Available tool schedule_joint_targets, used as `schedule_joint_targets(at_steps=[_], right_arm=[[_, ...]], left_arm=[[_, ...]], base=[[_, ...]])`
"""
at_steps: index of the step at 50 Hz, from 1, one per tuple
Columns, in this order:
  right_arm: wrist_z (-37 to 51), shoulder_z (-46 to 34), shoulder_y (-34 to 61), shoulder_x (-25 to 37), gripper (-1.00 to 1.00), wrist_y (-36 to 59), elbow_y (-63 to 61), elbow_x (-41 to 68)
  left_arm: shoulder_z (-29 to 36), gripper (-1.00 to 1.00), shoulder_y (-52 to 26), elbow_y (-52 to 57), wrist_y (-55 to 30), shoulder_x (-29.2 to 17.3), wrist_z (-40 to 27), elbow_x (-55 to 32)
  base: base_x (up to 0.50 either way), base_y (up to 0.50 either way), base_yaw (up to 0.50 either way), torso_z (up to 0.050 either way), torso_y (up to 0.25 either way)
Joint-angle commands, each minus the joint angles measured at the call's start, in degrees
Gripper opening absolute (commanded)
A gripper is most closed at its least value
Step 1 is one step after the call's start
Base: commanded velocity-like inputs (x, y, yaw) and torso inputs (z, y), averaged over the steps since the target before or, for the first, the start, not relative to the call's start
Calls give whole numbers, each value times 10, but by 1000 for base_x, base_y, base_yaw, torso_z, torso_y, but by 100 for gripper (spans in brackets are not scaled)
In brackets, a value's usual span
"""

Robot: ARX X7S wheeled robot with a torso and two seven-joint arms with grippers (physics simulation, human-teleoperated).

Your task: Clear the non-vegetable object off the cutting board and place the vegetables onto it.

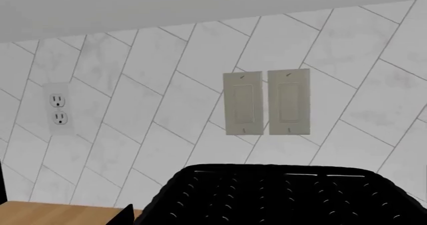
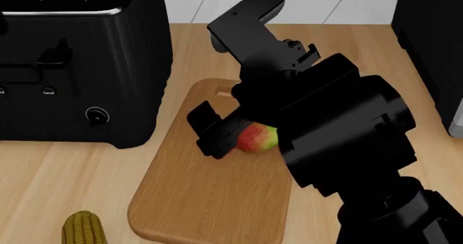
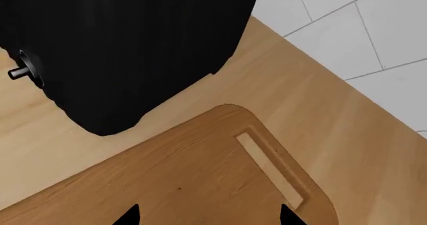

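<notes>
apple (image 2: pixel 257 139) on cutting board (image 2: pixel 195 195), beside right tool (image 2: pixel 217 133) | right tool jaws apart, nothing held; left tool unseen | apple likely light, firm, smooth, rolls: grip across widest middle | corn cob (image 2: pixel 84 229) on desk (image 2: pixel 58 173)

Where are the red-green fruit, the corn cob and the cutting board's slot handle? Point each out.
red-green fruit (image 2: pixel 258 139): head view, its visible skin.
corn cob (image 2: pixel 84 229): head view, the kerneled upper end.
cutting board's slot handle (image 3: pixel 270 167): right wrist view, the middle of the slot.
</notes>
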Motion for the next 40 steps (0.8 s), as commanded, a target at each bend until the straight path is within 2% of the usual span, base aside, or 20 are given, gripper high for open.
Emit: schedule_joint_targets(at_steps=[1, 18, 40], right_arm=[[-16, -29, 1, 12, 100, 35, -31, 11], [-27, -63, 9, 50, 100, 107, -124, 27], [-21, -92, -3, 46, 100, 4, -20, 4]], left_arm=[[8, 100, 1, -11, 11, 2, -1, 2], [7, 100, 1, -11, 10, 3, -4, -1], [12, 100, 5, -17, 18, 4, -6, -3]], base=[[0, 0, 0, 0, 0], [0, 0, 0, 0, 0], [0, 0, 0, 0, 0]])
